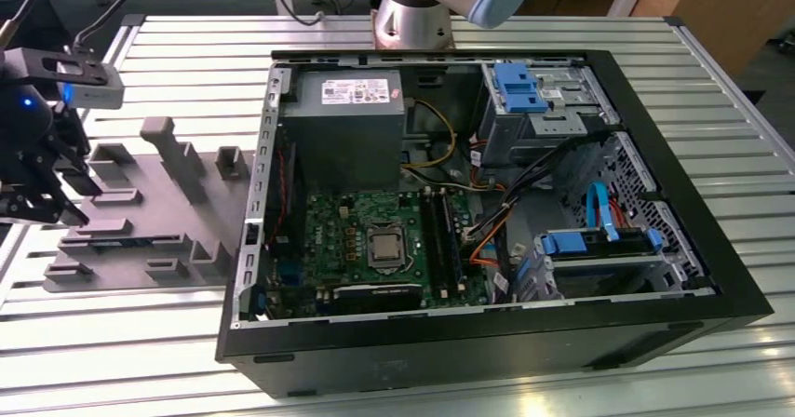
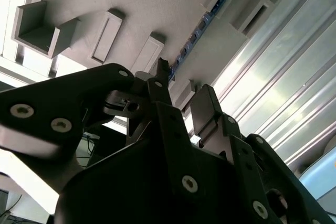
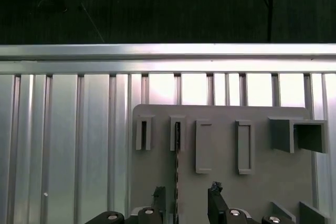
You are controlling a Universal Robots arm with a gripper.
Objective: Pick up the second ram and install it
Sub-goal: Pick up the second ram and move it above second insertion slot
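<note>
slatted metal counter (image 1: 186, 54), dark floor (image 3: 157, 9) past its edge. a grey holder (image 1: 162, 212) lies by the edge at the exterior view's left, beside a pc case (image 1: 695, 277). the ram (image 3: 177, 166) sits edge-on in a holder slot, the released gripper (image 3: 186, 195) above it.

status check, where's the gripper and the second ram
gripper open over the grey holder. second ram edge-on in its holder slot, not gripped. nothing seen blocking it.

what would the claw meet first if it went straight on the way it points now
Most likely the second ram, the dark strip in the grey holder, in line between the claw's open fingers; depth is unclear.
</note>
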